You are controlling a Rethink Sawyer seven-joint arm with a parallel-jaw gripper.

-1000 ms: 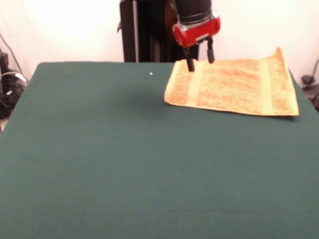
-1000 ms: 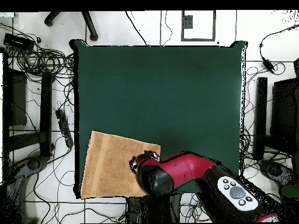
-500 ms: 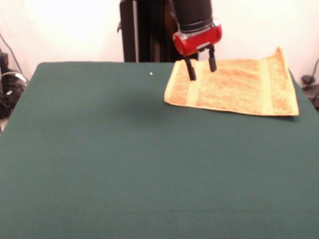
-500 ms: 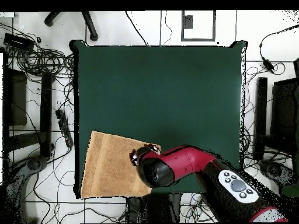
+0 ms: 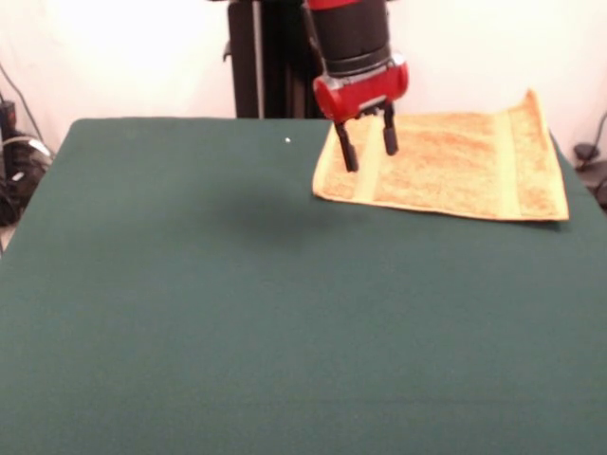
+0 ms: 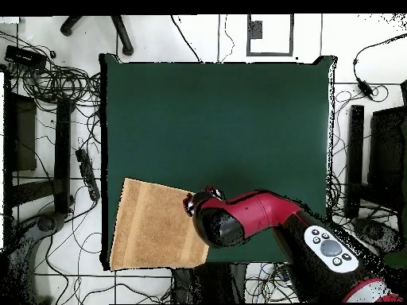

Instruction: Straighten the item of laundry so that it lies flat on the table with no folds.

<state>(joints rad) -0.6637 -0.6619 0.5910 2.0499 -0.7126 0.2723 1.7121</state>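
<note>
The item of laundry (image 5: 455, 163) is a golden-orange towel lying spread at the far right corner of the green table (image 5: 247, 313), with paler bands near its left and right edges. In the overhead view the same towel (image 6: 155, 226) sits at the table's lower left and hangs slightly past the edge. My gripper (image 5: 368, 147) hangs open above the towel's left band, its two black fingers apart with nothing between them. From above, the red arm covers the gripper (image 6: 200, 201) at the towel's right edge.
Cables and equipment stands (image 6: 48, 119) crowd the floor around the table. The robot's dark pedestal (image 5: 270, 57) rises behind the far edge. The towel's right edge lies close to the table's right border.
The gripper has moved lower and toward the towel's left edge, from over the far edge to over the left band. The towel has not moved.
</note>
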